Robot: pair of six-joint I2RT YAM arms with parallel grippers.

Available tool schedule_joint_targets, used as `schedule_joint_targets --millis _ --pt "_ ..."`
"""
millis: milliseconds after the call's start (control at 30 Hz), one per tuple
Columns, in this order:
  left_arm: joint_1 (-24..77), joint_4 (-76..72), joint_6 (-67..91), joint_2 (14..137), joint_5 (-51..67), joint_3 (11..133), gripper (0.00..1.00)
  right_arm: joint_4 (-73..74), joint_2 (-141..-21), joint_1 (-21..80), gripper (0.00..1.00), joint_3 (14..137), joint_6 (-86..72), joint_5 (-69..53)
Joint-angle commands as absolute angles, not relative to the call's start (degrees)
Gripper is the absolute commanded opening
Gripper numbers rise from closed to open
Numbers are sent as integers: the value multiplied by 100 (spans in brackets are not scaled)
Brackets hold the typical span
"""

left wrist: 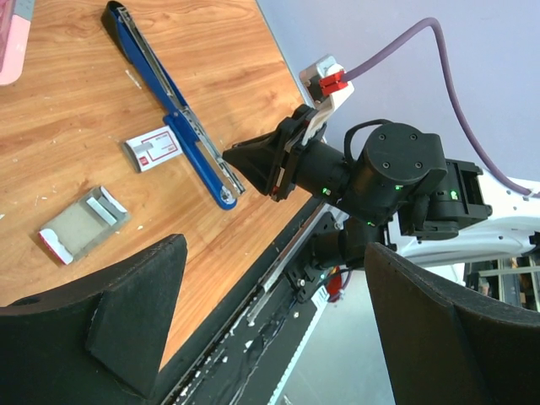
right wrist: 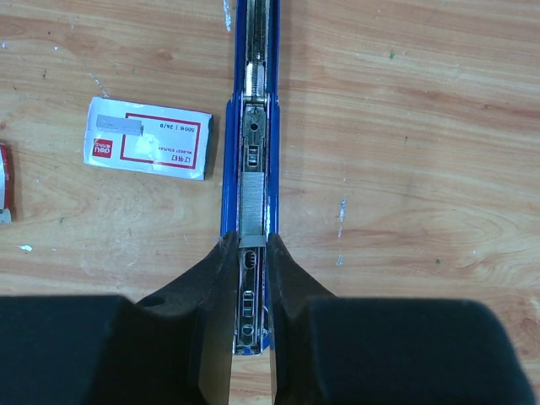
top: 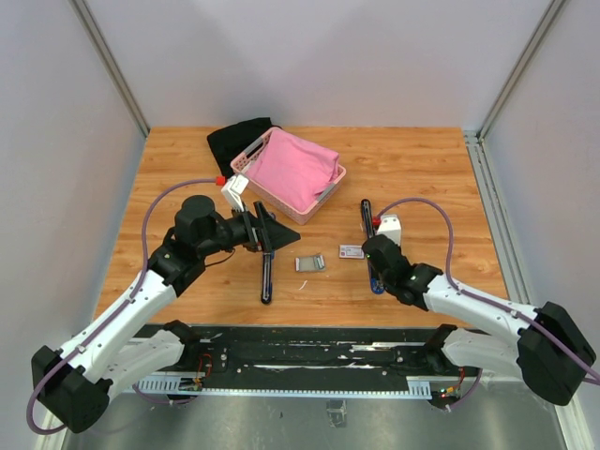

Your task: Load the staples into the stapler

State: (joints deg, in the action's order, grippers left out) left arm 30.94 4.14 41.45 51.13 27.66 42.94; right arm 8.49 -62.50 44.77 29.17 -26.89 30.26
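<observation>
Pinching the stapler [right wrist: 251,126] at its near end with our right gripper [right wrist: 251,253], we see staples [right wrist: 253,202] in its channel; left gripper [left wrist: 274,253] hangs wide open.

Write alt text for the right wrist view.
A strip of silvery-grey staples lies in the channel of an opened blue stapler on a wooden table, flanked by the black fingers of the right gripper. A white, red-printed carton lies left of it.

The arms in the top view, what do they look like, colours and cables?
The left arm and right arm have white links, black joints, and a purple cable with a red plug. The left tool and right tool are black, wedge-shaped.
</observation>
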Motion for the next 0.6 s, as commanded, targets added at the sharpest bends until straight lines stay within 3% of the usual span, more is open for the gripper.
schedule_joint_targets --millis 0,567 --pt "3080 455 4157 5019 2741 4228 91 988 -6135 4557 9 2644 -3050 3191" --pt "3085 447 4206 4933 2738 4177 91 1099 -6023 4563 9 2895 -3043 3244"
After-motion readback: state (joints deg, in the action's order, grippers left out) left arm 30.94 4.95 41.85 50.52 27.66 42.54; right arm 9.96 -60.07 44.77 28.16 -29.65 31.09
